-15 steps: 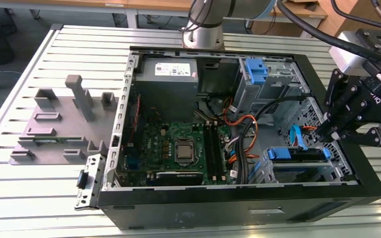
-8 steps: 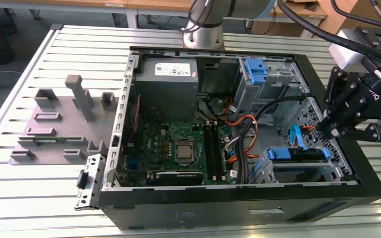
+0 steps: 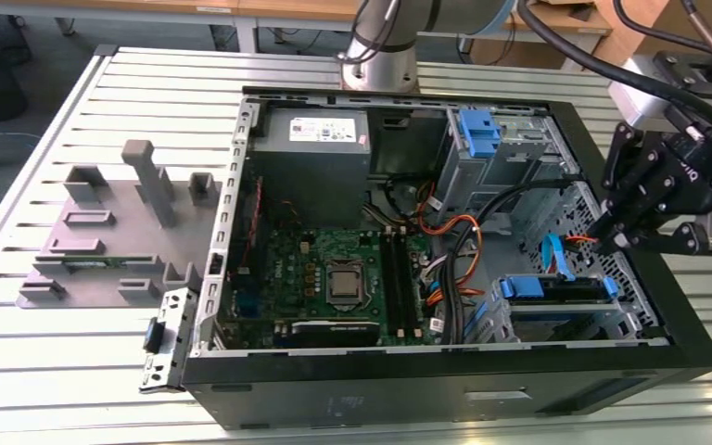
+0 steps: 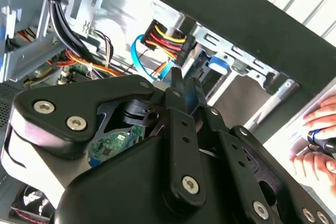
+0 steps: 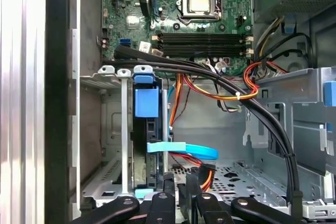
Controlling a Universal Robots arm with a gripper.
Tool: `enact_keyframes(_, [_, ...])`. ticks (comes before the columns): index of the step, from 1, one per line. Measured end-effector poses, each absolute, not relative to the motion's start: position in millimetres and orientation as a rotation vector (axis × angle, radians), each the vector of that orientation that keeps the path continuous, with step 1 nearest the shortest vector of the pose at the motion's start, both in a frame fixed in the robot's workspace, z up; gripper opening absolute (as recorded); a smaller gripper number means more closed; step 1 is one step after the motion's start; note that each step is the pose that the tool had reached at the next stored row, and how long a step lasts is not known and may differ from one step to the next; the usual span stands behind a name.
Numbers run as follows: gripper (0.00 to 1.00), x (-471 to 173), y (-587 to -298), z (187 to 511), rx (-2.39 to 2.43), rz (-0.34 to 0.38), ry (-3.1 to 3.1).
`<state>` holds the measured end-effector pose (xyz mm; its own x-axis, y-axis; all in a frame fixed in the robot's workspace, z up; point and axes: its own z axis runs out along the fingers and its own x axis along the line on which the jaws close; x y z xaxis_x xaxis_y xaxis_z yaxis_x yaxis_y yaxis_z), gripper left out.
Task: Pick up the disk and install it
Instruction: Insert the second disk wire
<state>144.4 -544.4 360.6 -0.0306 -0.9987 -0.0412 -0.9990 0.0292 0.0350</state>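
Exterior view: disk (image 3: pixel 556 289), blue-framed, seated in lower drive cage (image 3: pixel 501 320); tool (image 3: pixel 612 243) beside it, fingers together, holding nothing.

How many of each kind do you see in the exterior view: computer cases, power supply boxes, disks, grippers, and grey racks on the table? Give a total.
Computer case: 1
Power supply box: 1
Disk: 1
Gripper: 1
Grey rack: 1
Total: 5

Gripper (image 3: pixel 612 243) hovers over the open computer case (image 3: pixel 455 371).
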Motion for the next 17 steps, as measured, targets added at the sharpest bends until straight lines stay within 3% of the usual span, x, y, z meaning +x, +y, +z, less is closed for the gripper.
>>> enact_keyframes(17, [0.24,152.9,-535.8,348.8,-2.184,0.083,2.251])
